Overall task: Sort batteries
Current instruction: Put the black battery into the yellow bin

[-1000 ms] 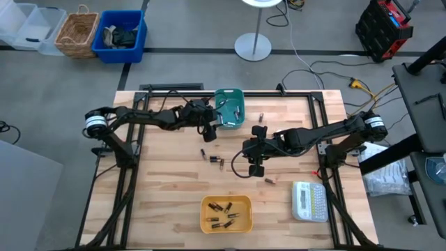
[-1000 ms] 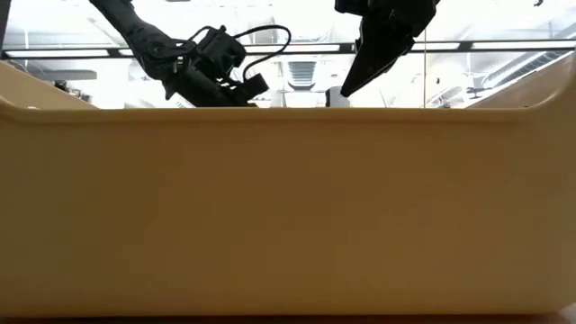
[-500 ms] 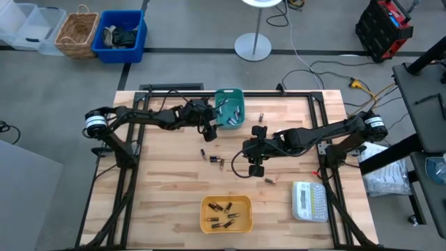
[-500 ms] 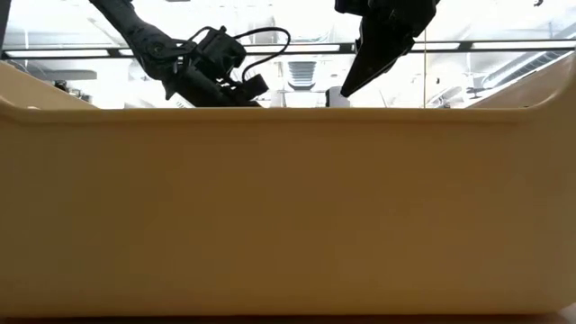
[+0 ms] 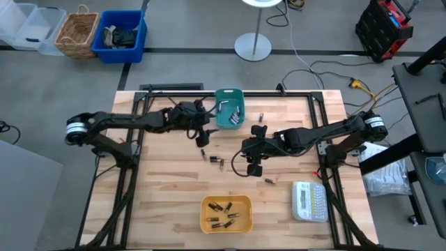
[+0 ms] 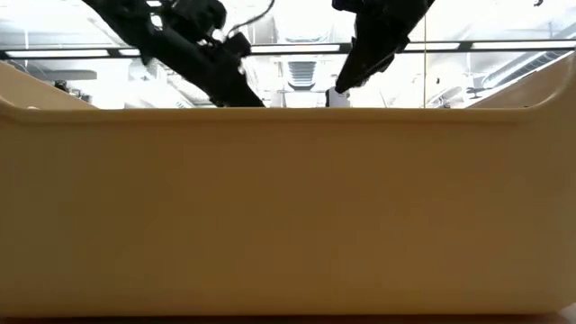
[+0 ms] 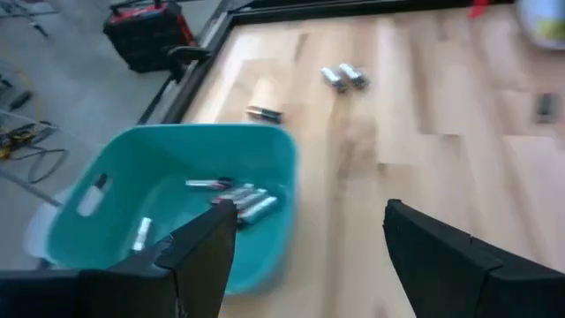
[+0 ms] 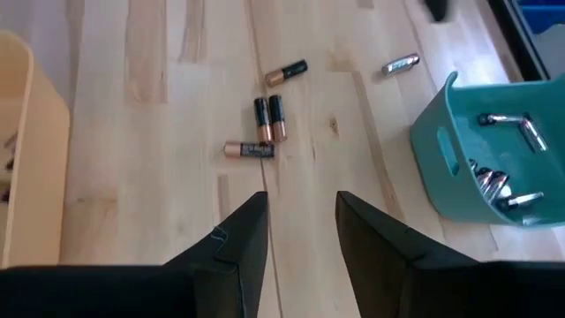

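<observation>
1. We see the left gripper [image 5: 203,137] over the wooden table [image 5: 167,188], just to the left of the teal bin [image 5: 229,109] at the table's far edge. In its wrist view the two fingers [image 7: 205,247] stand spread with nothing between them.
2. The right gripper [image 5: 254,166] hangs near the middle of the table, beside the loose cells. Its fingers [image 8: 238,247] are parted too, with bare wood showing in the gap.
3. The batteries lie in several places. Silvery ones [image 7: 234,196] rest inside the teal bin, close together on its floor.
4. A small cluster of dark cells with brownish bands [image 8: 269,119] lies on the open wood between the two grippers; two lie side by side and touching, a third lies just beside them, and a fourth a little apart.
5. One silvery cell [image 8: 401,63] lies alone near the teal bin, and another battery [image 5: 270,180] lies near the right gripper, toward the white keypad device [image 5: 309,201].
6. More batteries [image 5: 224,215] sit in the yellow bin [image 5: 206,204] at the table's near edge.
7. From the low view we see mostly the yellow bin's wall [image 6: 288,207], with both arms showing dark above its rim.
</observation>
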